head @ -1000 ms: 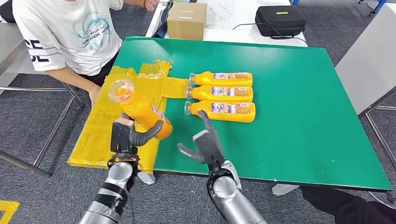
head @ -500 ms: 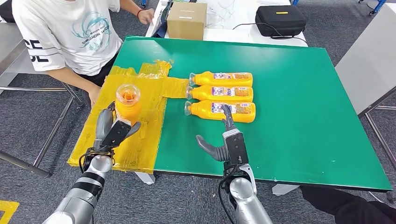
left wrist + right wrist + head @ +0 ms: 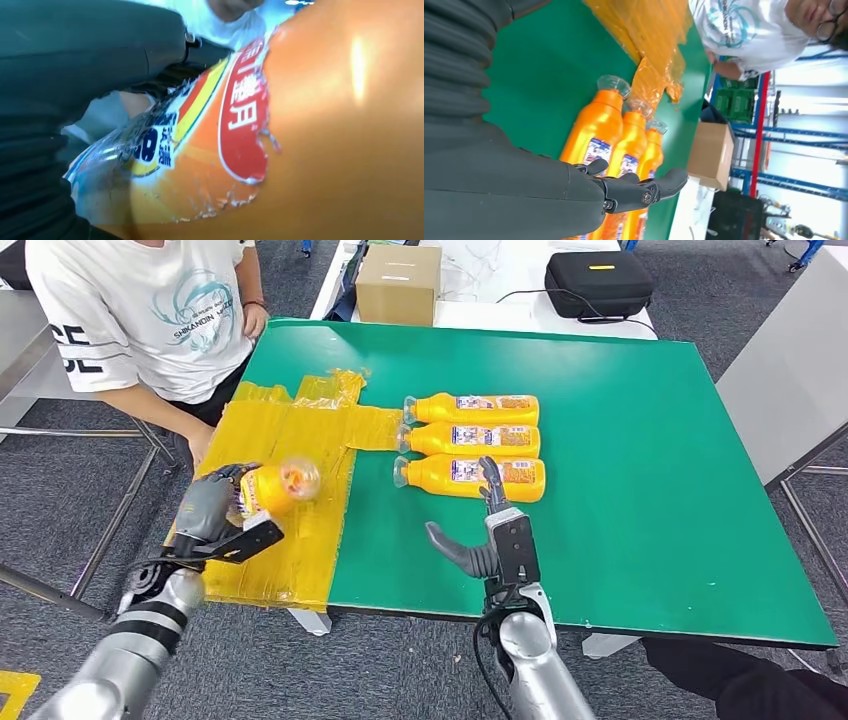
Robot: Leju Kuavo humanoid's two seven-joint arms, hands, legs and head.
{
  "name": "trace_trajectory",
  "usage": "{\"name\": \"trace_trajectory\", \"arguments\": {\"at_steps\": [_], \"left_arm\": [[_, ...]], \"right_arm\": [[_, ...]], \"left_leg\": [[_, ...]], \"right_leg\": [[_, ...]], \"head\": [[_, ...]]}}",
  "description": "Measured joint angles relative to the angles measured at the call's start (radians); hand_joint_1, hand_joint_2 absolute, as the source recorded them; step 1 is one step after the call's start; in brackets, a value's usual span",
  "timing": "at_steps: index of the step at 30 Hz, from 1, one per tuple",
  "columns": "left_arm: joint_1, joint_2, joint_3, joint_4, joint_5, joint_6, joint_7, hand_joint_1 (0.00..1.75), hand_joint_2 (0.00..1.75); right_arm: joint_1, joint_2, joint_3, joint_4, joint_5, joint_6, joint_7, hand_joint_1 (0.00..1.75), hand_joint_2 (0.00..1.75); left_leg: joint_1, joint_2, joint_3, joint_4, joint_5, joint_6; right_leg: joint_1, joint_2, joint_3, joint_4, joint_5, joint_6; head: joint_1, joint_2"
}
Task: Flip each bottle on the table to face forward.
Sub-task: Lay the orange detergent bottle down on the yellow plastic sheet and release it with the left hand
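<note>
**Left hand holding one bottle over the yellow patch, three bottles lined up on the green**

Held bottle [image 3: 278, 485]: orange, clear cap end pointing toward the row of three, gripped by the left hand [image 3: 208, 508] over the yellow taped sheet [image 3: 290, 440] on the table [image 3: 640, 440]. It lies roughly sideways, tilted. In the left wrist view the bottle [image 3: 300, 150] sits right against the camera, red-and-yellow label showing, dark fingers [image 3: 90, 55] wrapped round it.

Row of three bottles, on the green just beside the yellow sheet's far-right edge, all on their sides, caps toward the sheet, touching or nearly touching one another:
- far bottle [image 3: 472, 408]
- middle bottle [image 3: 470, 440]
- near bottle [image 3: 470, 476]

Labels face up on all three.

Right hand [image 3: 490, 535]: holds nothing, fingers apart, thumb sticking out toward the yellow sheet. One fingertip overlaps the near bottle in the head view, but is well above it, not touching. The right wrist view shows the same hand [image 3: 624, 192] spread, with the three bottles beyond it.

Further from the sheet: a person in a white printed T-shirt [image 3: 150, 310] sits at the table corner next to it, one hand [image 3: 203, 443] at the sheet's edge. A cardboard box [image 3: 398, 285] and a black case [image 3: 598, 282] sit on a white surface past the table's far edge.
</note>
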Motion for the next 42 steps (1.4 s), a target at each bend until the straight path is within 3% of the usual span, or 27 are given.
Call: {"name": "trace_trajectory", "arguments": {"at_steps": [4, 7, 25, 26, 30, 42], "left_arm": [[-0.016, 0.064, -0.047, 0.051, -0.122, 0.008, 0.015, 1.75, 1.75], [-0.03, 0.085, -0.089, 0.087, -0.177, 0.008, 0.025, 1.75, 1.75], [-0.141, 0.078, -0.364, 0.23, -0.396, 0.023, 0.117, 1.75, 1.75], [-0.144, 0.078, -0.372, 0.233, -0.397, 0.023, 0.118, 1.69, 1.75], [-0.156, 0.076, -0.401, 0.244, -0.414, 0.021, 0.127, 0.01, 1.75], [-0.182, 0.064, -0.477, 0.264, -0.414, 0.007, 0.141, 0.0, 1.75]], "right_arm": [[-0.014, -0.005, 0.0, 0.004, -0.001, 0.022, 0.0, 0.0, 1.75], [-0.024, -0.006, 0.0, 0.008, 0.001, 0.037, 0.0, 0.0, 1.75], [-0.038, -0.005, 0.005, 0.022, 0.036, 0.087, 0.023, 0.0, 1.75], [-0.038, -0.005, 0.005, 0.022, 0.036, 0.088, 0.023, 0.0, 1.75], [-0.038, -0.005, 0.005, 0.022, 0.037, 0.091, 0.025, 0.0, 1.75], [-0.038, -0.005, 0.005, 0.022, 0.053, 0.101, 0.036, 0.0, 1.75]], "left_leg": [[0.0, -0.001, 0.0, 0.0, 0.0, 0.0], [0.0, -0.001, 0.0, 0.0, 0.0, 0.0], [-0.001, -0.007, 0.003, 0.0, 0.002, 0.001], [-0.001, -0.007, 0.004, 0.0, 0.002, 0.001], [-0.001, -0.008, 0.005, 0.0, 0.003, 0.001], [-0.001, -0.01, 0.006, 0.0, 0.003, 0.001]], "right_leg": [[0.0, 0.0, 0.0, 0.0, 0.0, 0.0], [0.0, 0.0, 0.0, 0.0, 0.0, 0.0], [-0.001, -0.005, 0.006, 0.0, 0.0, 0.0], [-0.001, -0.005, 0.006, 0.0, 0.0, 0.0], [-0.001, -0.006, 0.008, -0.001, 0.0, 0.0], [-0.001, -0.007, 0.01, -0.001, 0.0, 0.0]], "head": [[0.0, 0.0], [0.0, 0.0], [0.0, 0.0], [0.0, 0.0], [0.0, 0.0], [0.0, 0.0]]}}
